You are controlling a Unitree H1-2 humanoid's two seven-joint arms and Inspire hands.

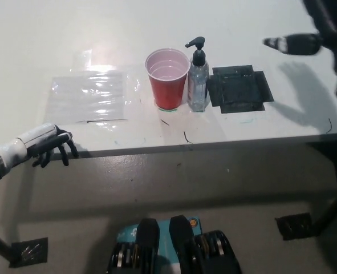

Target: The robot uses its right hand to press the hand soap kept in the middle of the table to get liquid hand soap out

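Red cup (168,78) empty-looking | clear soap bottle (198,76) touching it | right robot hand (293,43) state unclear

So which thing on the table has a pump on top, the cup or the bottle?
The clear soap bottle has the black pump on top. The red cup standing right beside it is just open at the top.

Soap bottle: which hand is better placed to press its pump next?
Right. The right hand hangs above the table, level with the soap bottle. The left hand rests low at the table's near edge, farther off, beyond the red cup.
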